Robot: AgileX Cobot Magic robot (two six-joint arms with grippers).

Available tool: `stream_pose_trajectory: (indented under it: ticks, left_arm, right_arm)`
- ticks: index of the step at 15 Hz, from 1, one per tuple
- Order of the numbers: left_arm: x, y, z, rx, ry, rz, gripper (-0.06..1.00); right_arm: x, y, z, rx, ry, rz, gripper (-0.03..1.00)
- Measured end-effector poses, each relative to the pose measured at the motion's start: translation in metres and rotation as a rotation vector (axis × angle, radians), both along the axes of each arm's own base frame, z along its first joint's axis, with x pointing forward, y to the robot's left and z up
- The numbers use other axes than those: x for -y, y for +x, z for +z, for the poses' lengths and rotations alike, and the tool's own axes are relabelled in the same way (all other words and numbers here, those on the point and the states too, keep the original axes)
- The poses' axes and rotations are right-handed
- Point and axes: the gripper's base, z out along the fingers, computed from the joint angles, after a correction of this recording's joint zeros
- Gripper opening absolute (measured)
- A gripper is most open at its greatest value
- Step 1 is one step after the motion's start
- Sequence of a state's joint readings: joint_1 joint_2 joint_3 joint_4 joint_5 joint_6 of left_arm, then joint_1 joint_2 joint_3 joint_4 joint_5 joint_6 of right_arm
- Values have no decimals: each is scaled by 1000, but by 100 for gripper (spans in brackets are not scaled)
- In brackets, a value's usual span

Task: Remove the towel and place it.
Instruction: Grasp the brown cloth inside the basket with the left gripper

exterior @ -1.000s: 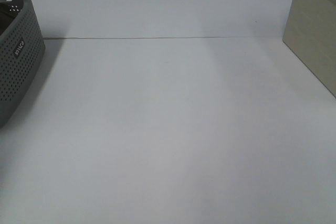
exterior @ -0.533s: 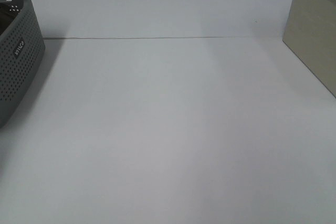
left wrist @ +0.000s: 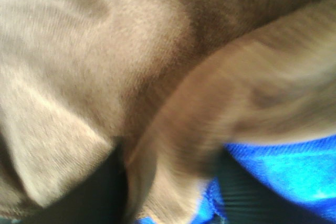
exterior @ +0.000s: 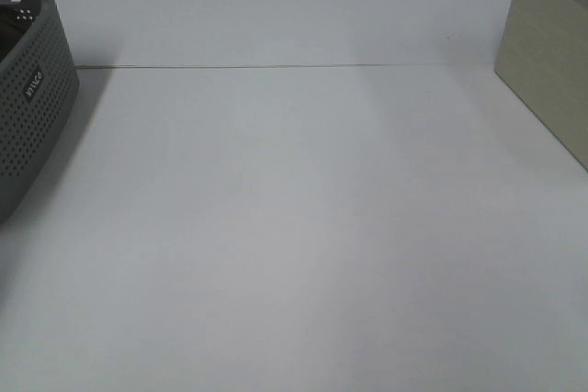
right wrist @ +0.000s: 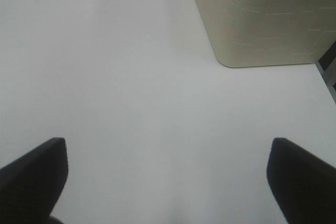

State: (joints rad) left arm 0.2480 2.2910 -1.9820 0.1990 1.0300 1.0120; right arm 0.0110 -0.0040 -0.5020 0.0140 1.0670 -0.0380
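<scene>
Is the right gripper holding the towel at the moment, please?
No, the right gripper is open, its fingers wide apart over the white table, with nothing between them.

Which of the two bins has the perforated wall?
The grey basket at the left edge of the high view: its wall is dotted with holes. The beige bin on the right shows none.

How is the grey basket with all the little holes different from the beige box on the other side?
The grey plastic basket is dark; the beige box is pale. The basket's wall is full of holes and bears a small label; the box's walls are solid. The basket sits at the high view's left edge, the box at its right. Both stand on the white table.
</scene>
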Motion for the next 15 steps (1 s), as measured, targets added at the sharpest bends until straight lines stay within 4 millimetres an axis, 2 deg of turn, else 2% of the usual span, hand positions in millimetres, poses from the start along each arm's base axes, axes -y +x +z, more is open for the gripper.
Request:
stream_pose_trajectory:
  ticks: [1, 2, 6, 9, 11, 13, 15]
  left_arm:
    - [0, -1, 1, -5, -5, 19, 21]
    - [0, -2, 2, -14, -10, 30, 15]
    - [1, -6, 3, -51, -20, 50, 12]
    - [3, -15, 17, -101, -29, 67, 1]
    - [4, -21, 42, -52, -29, 101, 1]
    - [12, -26, 79, 53, -35, 164, 0]
    - [37, -35, 121, 151, -35, 146, 0]
  right_arm:
    - [0, 0, 0, 0, 0, 0, 99]
    - [0, 0, 0, 0, 0, 0, 99]
    - [0, 0, 0, 0, 0, 0, 99]
    - [0, 0, 0, 0, 0, 0, 99]
    - [0, 0, 0, 0, 0, 0, 99]
    - [0, 0, 0, 0, 0, 0, 99]
    - [0, 1, 0, -6, -6, 1, 99]
